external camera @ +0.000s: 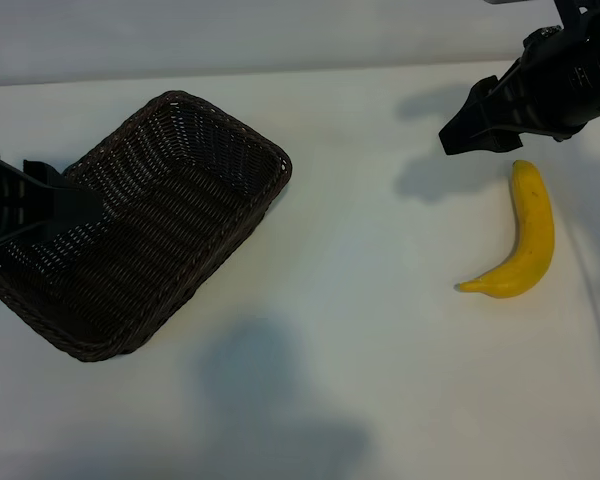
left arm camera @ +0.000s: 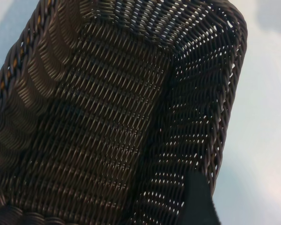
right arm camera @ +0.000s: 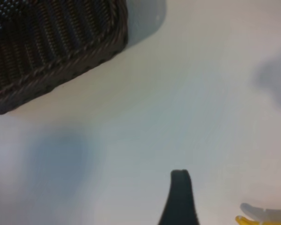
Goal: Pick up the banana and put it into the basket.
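Note:
The yellow banana lies curved on the white table at the right, dark tip toward the front; one end shows in the right wrist view. My right gripper hangs open just behind and to the left of the banana's far end, nothing between its fingers; one black finger shows over bare table. The dark brown wicker basket sits at the left, set at an angle. My left gripper stands open over the basket's left end, one finger above the woven wall. The basket holds nothing.
White tabletop runs between basket and banana, crossed by soft shadows. The basket's corner shows far off in the right wrist view. The table's back edge lies close behind the right arm.

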### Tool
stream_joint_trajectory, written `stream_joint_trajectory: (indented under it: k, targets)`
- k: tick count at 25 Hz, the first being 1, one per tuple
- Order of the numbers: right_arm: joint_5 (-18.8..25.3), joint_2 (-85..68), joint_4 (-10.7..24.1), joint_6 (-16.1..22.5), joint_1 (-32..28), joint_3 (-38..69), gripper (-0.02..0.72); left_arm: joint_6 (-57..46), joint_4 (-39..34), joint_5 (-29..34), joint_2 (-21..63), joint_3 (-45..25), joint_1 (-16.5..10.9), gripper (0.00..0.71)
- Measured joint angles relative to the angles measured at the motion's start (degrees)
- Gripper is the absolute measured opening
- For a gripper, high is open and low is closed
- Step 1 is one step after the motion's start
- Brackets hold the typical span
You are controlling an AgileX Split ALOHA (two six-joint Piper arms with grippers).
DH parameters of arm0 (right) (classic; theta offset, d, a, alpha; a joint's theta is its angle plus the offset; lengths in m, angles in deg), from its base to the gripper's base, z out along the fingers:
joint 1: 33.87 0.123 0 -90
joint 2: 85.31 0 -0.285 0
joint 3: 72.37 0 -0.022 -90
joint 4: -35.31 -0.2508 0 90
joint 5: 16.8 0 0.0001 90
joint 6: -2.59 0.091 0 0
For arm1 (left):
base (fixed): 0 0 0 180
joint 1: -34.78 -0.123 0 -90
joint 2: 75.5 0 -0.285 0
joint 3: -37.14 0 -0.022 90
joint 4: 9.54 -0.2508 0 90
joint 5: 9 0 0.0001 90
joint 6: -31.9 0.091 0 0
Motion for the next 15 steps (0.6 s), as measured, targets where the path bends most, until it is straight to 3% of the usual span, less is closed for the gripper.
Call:
stream_joint_trajectory:
  k: [15]
  targets:
    - [-0.81, 0.00, 0.05, 0.00, 0.00, -0.40, 0.578, 0.00, 0.00, 0.00, 0.00, 0.00, 0.00, 0.498]
